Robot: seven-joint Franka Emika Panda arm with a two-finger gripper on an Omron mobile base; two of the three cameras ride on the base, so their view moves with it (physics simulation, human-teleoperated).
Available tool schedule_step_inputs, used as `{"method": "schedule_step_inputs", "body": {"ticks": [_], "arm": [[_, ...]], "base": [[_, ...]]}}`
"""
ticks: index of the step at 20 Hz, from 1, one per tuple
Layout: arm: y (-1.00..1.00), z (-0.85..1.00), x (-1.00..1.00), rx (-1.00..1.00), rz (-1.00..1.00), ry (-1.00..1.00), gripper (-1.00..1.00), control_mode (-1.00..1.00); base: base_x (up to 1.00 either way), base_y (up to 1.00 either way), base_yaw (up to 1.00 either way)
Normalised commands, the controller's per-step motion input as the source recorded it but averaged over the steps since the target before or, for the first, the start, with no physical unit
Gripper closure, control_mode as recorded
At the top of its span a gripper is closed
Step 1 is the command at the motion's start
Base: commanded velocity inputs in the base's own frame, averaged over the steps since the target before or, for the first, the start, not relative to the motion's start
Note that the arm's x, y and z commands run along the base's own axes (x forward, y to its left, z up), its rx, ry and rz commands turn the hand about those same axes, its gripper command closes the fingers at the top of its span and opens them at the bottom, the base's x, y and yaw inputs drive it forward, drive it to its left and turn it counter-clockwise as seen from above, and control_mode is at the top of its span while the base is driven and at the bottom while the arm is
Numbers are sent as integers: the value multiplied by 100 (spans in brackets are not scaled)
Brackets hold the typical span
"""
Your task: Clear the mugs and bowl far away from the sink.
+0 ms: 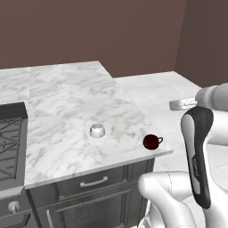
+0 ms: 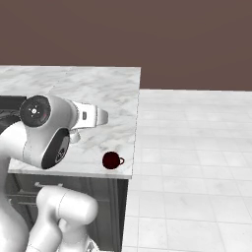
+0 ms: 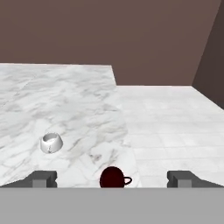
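A small pale grey-white mug [image 1: 97,130] stands on the marble counter [image 1: 67,102], back from the front edge; it also appears in the hand view [image 3: 51,142]. A dark red handled cup [image 1: 152,141] sits at the counter's front right corner, handle to the right, and shows in the right base view [image 2: 112,160] and hand view [image 3: 113,177]. My gripper [image 3: 113,178] is open and empty, held level above and short of that corner, the red cup low between its fingertips [image 3: 41,178]. The bowl and the sink are out of view.
A black stove top [image 1: 10,142] lies at the counter's left. Dark drawers with metal handles [image 1: 93,181] run below the counter. Pale tiled floor [image 2: 197,162] spreads to the right, with brown walls behind.
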Motion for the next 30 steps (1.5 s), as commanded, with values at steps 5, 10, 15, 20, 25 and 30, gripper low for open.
{"method": "schedule_step_inputs", "body": {"ticks": [5, 10, 15, 20, 25, 30], "arm": [[0, 0, -21, 0, -1, 0, -100, -100], [4, 1, -50, 0, 0, 0, -100, -100], [0, 3, -33, 0, 0, 0, -100, -100], [2, 14, -14, 0, 0, 1, -100, -100], [4, 23, 0, -2, 0, 3, -100, -100], [12, 3, 0, -5, 0, 3, -100, 100]], "base": [[0, 0, 0], [0, 0, 0], [0, 0, 0], [0, 0, 0], [0, 0, 0], [22, 0, -13]]}}
